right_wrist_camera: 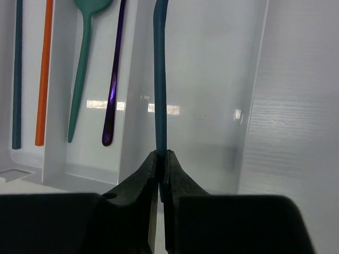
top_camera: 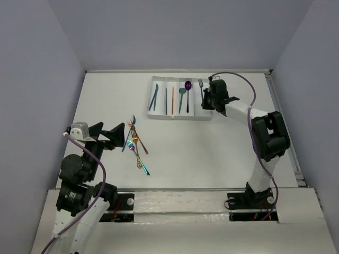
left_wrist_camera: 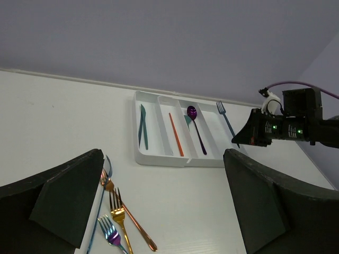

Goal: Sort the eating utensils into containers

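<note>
A white surface (top_camera: 212,153) fills the middle, boxed in by plain pale lavender-grey walls (top_camera: 180,32) at nine, twelve and three o'clock. The light is even and soft.

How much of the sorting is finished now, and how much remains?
Done: two teal knives, a dark stick, an orange stick, a teal spoon and a purple spoon lie in the white tray. In hand: the right gripper is shut on a blue fork, at the rightmost compartment. Left: a pile of forks and a spoon near the open left gripper.
</note>
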You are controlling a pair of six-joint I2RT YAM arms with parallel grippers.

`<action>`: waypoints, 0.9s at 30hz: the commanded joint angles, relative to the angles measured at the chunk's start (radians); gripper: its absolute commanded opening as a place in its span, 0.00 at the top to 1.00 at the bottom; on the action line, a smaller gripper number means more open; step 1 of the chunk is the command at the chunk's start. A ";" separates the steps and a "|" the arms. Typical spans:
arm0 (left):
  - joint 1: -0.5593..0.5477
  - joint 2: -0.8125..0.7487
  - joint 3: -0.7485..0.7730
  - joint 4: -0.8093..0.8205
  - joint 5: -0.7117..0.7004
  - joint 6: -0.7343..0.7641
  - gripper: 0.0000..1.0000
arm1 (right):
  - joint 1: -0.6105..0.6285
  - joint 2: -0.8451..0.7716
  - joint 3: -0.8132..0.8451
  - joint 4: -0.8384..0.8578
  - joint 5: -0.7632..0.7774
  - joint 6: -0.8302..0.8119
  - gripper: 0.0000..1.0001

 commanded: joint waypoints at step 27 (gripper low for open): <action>0.005 0.026 0.024 0.047 -0.004 0.000 0.01 | 0.675 -0.217 -0.158 0.068 -0.013 0.026 0.54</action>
